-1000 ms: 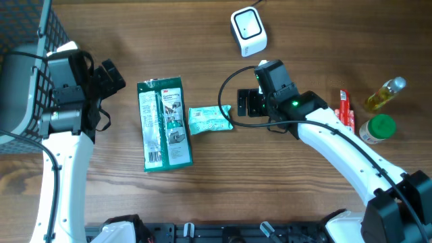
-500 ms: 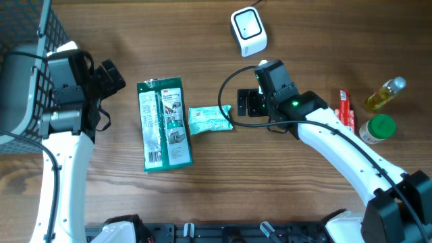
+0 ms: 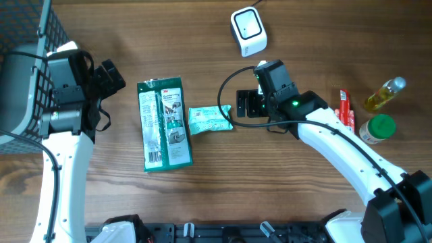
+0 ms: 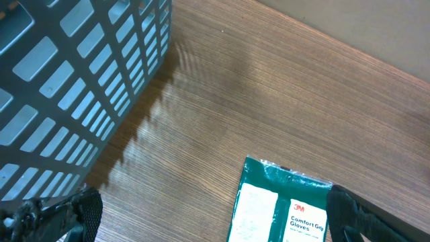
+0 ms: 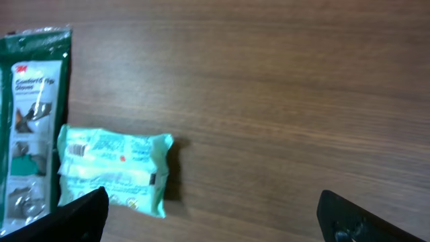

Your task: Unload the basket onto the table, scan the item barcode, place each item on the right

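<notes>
While no item has yet been picked up, the scan looks to be at its very start on the wooden table (image 3: 324, 40), where a grey basket (image 3: 17, 74) fills the left end. The left gripper (image 3: 115, 75) hovers beside that basket with its jaws spread fully wide and nothing between them, short of the goods. The right gripper (image 3: 240, 102), likewise spread to its widest and empty, points toward the middle of the table, just beside the smaller of two packs and not touching it. A green glove pack (image 3: 164, 123) lies flat, and a pale green packet (image 3: 209, 119) lies flat against its right edge. The right wrist view shows a small striped patch at one corner of the packet's face that may be its barcode, though it is too small to be sure. Going by the right gripper's aim, the packet seems to be the item to scan, but that is a judgement. The white scanner (image 3: 248, 30) sits apart near the table's far edge with nothing held over it. Off to the right sit an oil bottle (image 3: 385, 93), a green-capped jar (image 3: 378, 128) and a red stick pack (image 3: 345, 111), all clear of both grippers. Every step is left to do: grasp the item, carry it to the scanner, turn the code toward it.
</notes>
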### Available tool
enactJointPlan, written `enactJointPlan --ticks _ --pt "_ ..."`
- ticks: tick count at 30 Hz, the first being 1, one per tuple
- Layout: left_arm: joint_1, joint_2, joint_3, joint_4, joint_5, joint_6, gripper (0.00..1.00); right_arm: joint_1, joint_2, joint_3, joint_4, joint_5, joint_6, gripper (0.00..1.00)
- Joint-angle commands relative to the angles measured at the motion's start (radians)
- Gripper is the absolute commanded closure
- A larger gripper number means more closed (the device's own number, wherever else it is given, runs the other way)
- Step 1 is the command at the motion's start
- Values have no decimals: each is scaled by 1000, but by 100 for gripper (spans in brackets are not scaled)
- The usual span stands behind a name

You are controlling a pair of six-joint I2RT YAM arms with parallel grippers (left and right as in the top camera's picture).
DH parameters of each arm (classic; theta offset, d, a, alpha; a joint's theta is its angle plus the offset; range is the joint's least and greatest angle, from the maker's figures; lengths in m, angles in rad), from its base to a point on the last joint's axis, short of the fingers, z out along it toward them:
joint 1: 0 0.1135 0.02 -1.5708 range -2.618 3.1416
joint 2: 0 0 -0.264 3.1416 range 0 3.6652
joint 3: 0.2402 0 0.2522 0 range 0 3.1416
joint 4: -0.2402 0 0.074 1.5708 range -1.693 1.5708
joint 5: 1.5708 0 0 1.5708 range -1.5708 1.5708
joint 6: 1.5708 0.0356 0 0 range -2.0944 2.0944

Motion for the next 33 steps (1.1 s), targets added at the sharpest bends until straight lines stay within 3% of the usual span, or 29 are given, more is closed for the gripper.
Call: enactJointPlan --ticks 1,8,13,18,23,24,25,28,30,31,32,33 --pt "6 0 8 4 -9 9 0 1 13 0 0 -104 -9 0" --pt "6 2 7 133 -16 9 0 1 13 0 23 -147 -9 0" --pt "6 2 7 118 -13 8 0 1 13 0 19 -173 -9 0" --pt "6 2 7 85 297 -128 0 1 13 0 19 -253 -9 0" --pt "5 3 7 34 525 -134 0 1 13 0 26 -253 -10 0" --pt "2 6 6 20 562 -134 12 1 13 0 28 -253 -9 0" --pt "-6 11 6 2 589 -134 17 1 13 0 29 -253 -10 0" --pt "-51 43 6 -77 586 -122 21 1 13 0 26 -253 -9 0" --pt "-85 73 6 -114 587 -123 0 1 13 0 27 -253 -9 1" --pt "-97 83 6 -124 587 -122 0 1 13 0 27 -253 -9 0" --pt "-116 98 6 -132 587 -122 20 1 13 0 27 -253 -9 0" --pt "-132 110 6 -132 587 -122 60 1 13 0 27 -253 -9 0"
